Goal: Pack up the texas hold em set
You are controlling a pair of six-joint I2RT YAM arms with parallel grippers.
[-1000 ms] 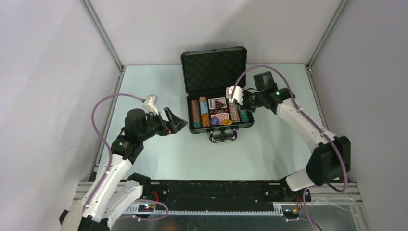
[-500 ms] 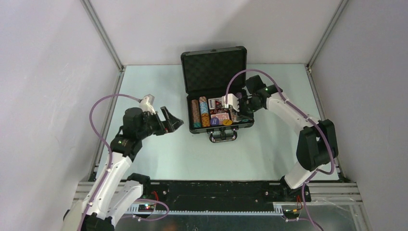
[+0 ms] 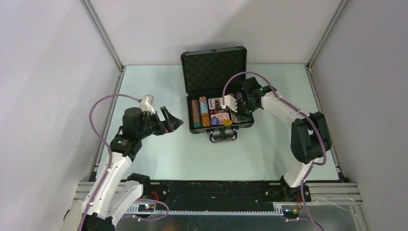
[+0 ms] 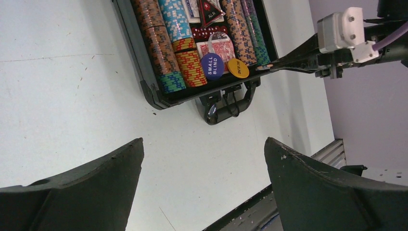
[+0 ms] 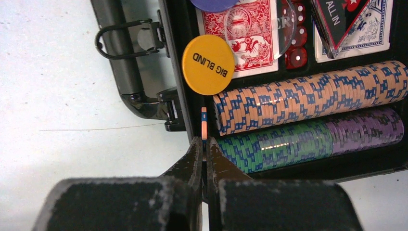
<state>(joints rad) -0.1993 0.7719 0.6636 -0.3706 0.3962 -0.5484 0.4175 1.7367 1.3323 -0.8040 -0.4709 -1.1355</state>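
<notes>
Found the case [image 4: 137,57] open near the middle of the table [image 3: 159,154], lid [image 3: 214,70] standing up at the back, handle [image 5: 126,72] toward the arms. Saw it nearly full: rows of chips, a red deck [image 5: 250,36], a yellow disc [image 5: 208,64] and a blue disc [image 4: 212,66] lying on top.

Pinched one chip [image 5: 204,122] on its edge in the right gripper [image 5: 204,149], fingers [image 5: 195,154] squeezed tight on its lower part. Held it at the near wall of the case, just beside the end of the orange row [image 5: 308,96]. Could not tell if it touched the row. Held the left gripper [image 4: 203,154] spread wide, with nothing in it, over bare table left of the case.

Judged the chip small, hard, light and smooth, so likely to slip or twist in a loose pinch. Best squeezed on its two flat faces, as here. Judged the full case heavy and stiff. Best pushed at the lid's top edge to shut it, or taken by the handle to lift it.

Found very little room at the row's end: wall on one side, chips on the other, yellow disc close by. Could bump the disc or tip the row with a careless push. Saw bare table to the left, right and front of the case for moving the arms.
</notes>
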